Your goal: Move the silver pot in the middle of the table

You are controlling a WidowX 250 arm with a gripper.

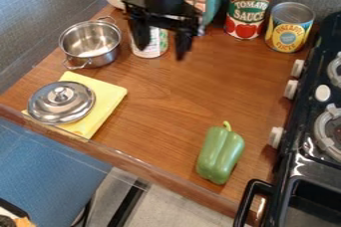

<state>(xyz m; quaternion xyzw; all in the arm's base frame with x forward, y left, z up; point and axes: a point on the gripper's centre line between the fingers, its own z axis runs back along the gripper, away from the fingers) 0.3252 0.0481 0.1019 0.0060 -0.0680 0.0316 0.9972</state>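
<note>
- The silver pot stood upright and lidless in the upper left of the frame, on the wooden surface, one loop handle toward the top and one toward the bottom.
- The pincer hung at the upper middle of the frame, right of the pot and apart from it, its two fingers wide open.
- A can stood partly hidden behind the pincer.
- At the left, a metal lid lay knob up on a yellow cloth.
- Two more cans, one red and one yellow, stood side by side at the upper right.
- A green pepper lay at the lower right, near the black stove.
</note>
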